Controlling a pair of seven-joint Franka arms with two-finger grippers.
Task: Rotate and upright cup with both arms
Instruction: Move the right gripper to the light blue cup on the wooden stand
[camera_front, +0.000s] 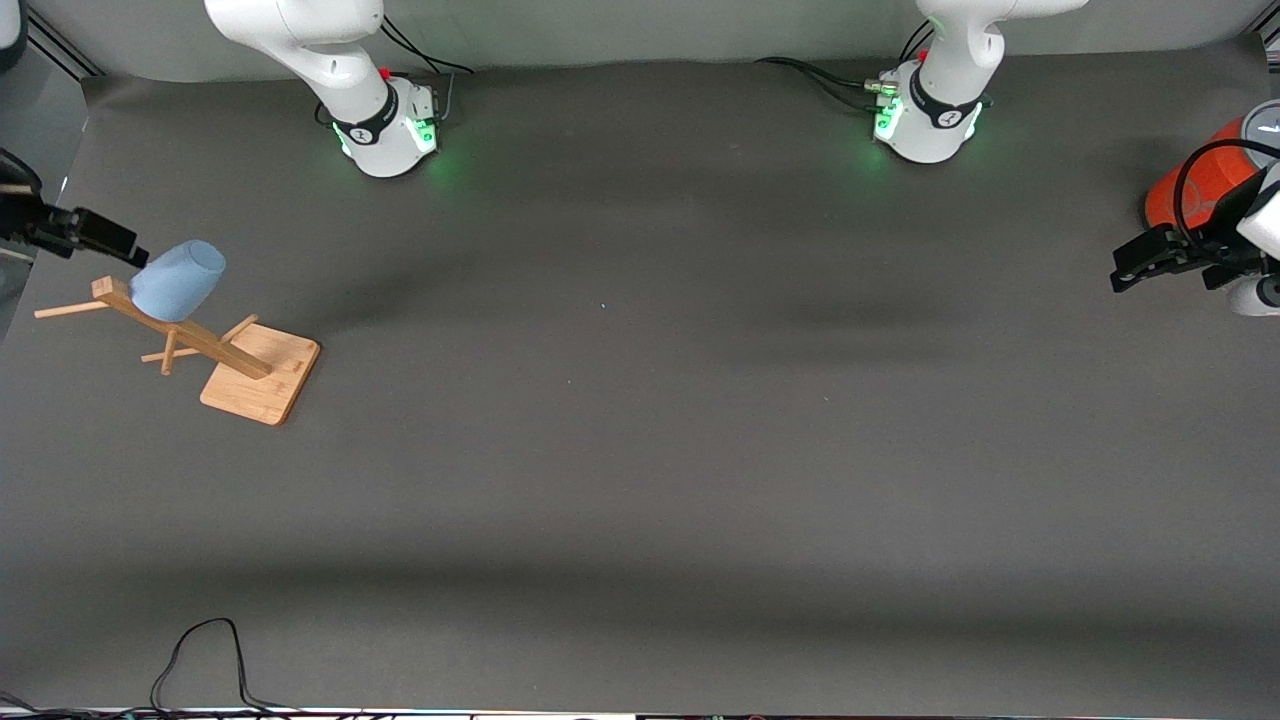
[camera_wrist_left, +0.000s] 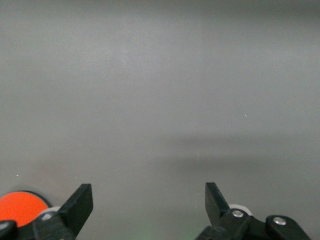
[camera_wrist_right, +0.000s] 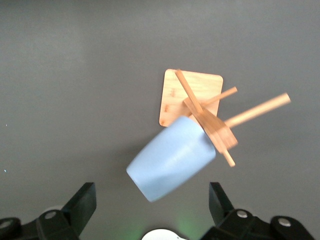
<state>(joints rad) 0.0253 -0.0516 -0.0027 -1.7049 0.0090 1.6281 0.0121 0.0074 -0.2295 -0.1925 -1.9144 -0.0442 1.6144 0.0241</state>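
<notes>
The pale-blue cup hangs tilted on a peg of a wooden rack at the right arm's end of the table. In the right wrist view the cup points its closed end between my fingers, with the rack's base below it. My right gripper stands open beside the cup's top without touching it. Open too and with nothing in it, my left gripper hangs over bare mat at the left arm's end.
A large orange cylinder with a grey top stands close to the left gripper. A black cable lies at the table's near edge. Dark grey mat covers the table between the arms.
</notes>
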